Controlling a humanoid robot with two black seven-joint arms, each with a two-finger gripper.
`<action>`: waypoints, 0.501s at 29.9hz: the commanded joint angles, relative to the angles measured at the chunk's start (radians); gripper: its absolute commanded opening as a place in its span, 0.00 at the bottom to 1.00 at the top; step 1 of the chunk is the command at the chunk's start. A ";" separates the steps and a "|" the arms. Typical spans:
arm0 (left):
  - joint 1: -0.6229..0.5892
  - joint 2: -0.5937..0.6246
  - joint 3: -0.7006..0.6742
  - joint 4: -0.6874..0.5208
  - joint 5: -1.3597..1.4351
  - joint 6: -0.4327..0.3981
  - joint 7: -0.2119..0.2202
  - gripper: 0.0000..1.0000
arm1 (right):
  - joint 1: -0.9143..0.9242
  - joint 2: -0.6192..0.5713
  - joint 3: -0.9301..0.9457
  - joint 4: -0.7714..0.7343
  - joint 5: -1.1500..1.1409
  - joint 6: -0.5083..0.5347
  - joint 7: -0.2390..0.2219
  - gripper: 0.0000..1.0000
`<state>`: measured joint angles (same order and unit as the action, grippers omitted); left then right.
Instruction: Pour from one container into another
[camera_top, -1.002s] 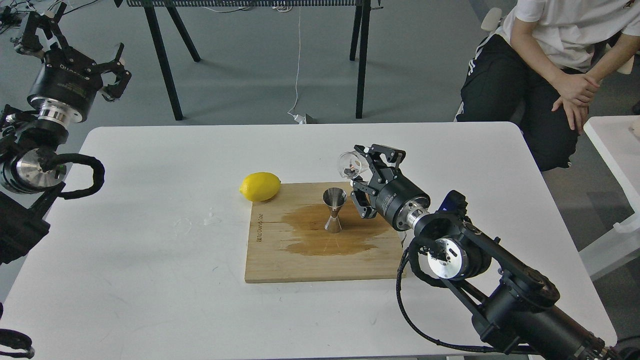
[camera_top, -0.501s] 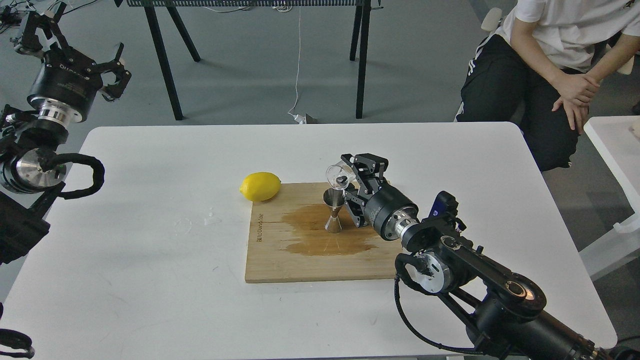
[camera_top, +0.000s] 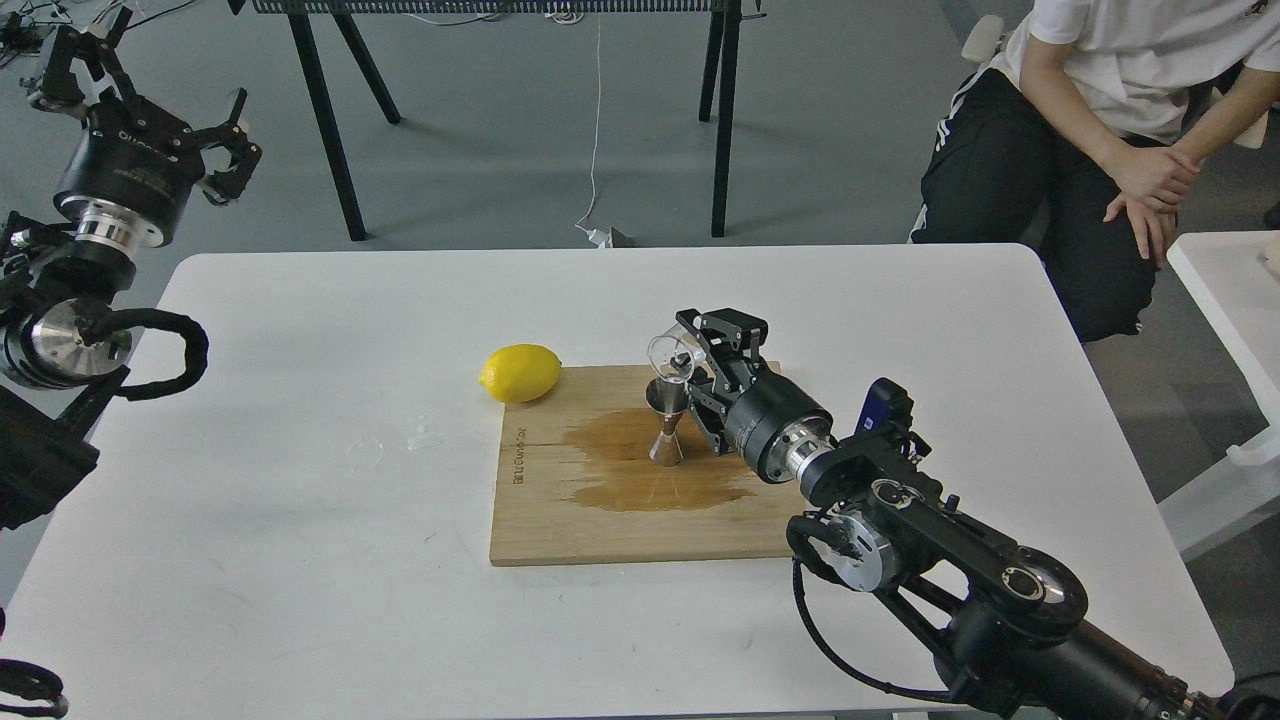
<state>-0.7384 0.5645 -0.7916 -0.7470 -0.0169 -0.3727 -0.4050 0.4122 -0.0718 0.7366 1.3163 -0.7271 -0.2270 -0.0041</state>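
**Glass cup tipped over the metal jigger**

Head view: The right gripper is closed around a small clear glass cup. The cup is tipped on its side. Its round rim points left and down, right above the top of the shiny metal jigger. I cannot tell if the rim touches the jigger.

The jigger stands upright on a wooden cutting board. It is shaped like an hourglass, with a thin middle. A big dark wet patch spreads on the board around the foot of the jigger.

A yellow lemon lies at the far left corner of the board, partly on the board and partly on the white table. A few small drops of water sit on the table to the left of the board.

The left gripper is up high at the far left, off the table and well apart from everything on it. Its fingers are spread wide and hold nothing.

A person in a white shirt sits behind the table on the right, with hands together.
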 joint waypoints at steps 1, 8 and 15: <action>0.001 -0.002 0.000 0.000 0.000 0.000 0.000 1.00 | 0.011 0.001 0.000 -0.008 -0.038 -0.002 -0.001 0.19; 0.001 0.000 0.000 0.000 0.000 0.000 0.000 1.00 | 0.011 -0.002 -0.002 -0.011 -0.043 -0.002 0.001 0.19; -0.001 0.000 -0.001 0.000 0.000 0.000 0.000 1.00 | 0.013 -0.006 -0.025 -0.009 -0.089 -0.002 0.012 0.19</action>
<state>-0.7379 0.5639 -0.7916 -0.7470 -0.0169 -0.3727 -0.4050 0.4248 -0.0764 0.7164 1.3067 -0.7949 -0.2284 -0.0007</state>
